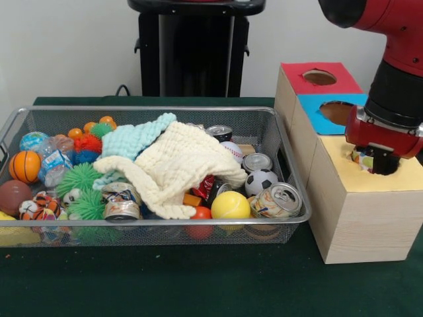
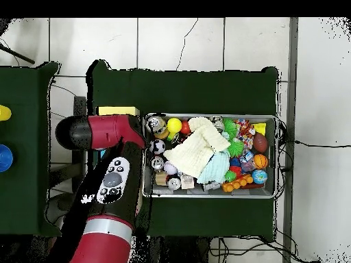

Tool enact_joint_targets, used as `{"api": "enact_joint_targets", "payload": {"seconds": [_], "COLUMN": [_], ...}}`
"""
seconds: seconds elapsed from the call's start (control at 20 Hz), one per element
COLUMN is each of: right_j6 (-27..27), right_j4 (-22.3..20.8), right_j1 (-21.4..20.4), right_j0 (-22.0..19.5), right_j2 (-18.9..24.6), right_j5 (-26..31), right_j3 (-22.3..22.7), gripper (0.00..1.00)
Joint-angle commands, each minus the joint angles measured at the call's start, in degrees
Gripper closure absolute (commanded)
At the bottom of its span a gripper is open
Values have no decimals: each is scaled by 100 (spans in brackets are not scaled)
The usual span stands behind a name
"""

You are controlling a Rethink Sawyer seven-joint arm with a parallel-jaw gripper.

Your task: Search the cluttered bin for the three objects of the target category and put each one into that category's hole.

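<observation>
Hand (image 1: 378, 160) over the yellow hole (image 1: 377, 162), closed on a small patterned object (image 1: 361, 158): seemingly light, probably crushable, best gripped across its middle. The mesh bin (image 1: 291, 173) lies beside that hole's box.

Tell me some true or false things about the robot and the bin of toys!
1. The gripper is over the yellow hole. True.
2. A pale yellow cloth lies on top of the toys. True.
3. The wire bin is empty. False: it is full of balls, cans and cloths.
4. The soccer ball sits inside the bin. True.
5. The box tops are all green. False: they are red, blue and yellow.
</observation>
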Motion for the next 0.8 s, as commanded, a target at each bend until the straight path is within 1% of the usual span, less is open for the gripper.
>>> {"api": "enact_joint_targets", "payload": {"seconds": [0.05, 0.5, 0.8], "right_j6": [460, 417, 372], "right_j4": [56, 70, 37], "right_j1": [-16, -116, -278], "right_j0": [-112, -183, -191], "right_j2": [625, 646, 614], "right_j5": [1459, 1880, 2218], "right_j3": [422, 221, 129], "gripper": [0, 0, 0]}}
